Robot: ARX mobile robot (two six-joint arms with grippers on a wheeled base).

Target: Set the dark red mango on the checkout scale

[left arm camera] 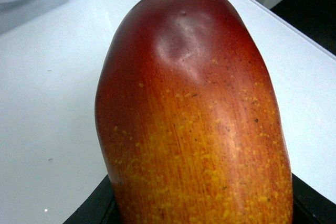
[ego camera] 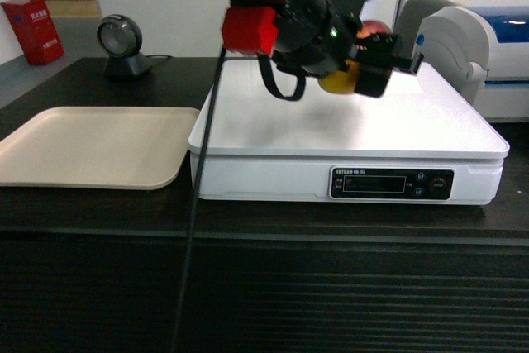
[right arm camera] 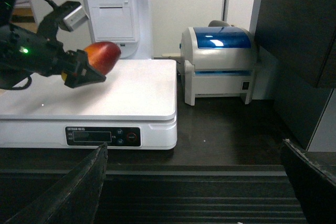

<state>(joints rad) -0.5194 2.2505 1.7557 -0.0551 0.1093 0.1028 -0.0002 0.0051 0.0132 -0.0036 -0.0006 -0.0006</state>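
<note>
my left pincer (ego camera: 364, 68) is closed on the dark red mango (left arm camera: 194, 124), held above the white scale (ego camera: 430, 126). all three views show its red-to-orange skin; only the head view shows the beige tray (ego camera: 91, 146). my right pincer's fingers (right arm camera: 68, 192) are spread apart, holding nothing.

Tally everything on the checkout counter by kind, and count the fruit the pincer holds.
Mango, held in the left pincer above the scale: 1
Scale: 1
Beige tray: 1
Barcode scanner: 1
Label printer: 1
Total: 5
</note>
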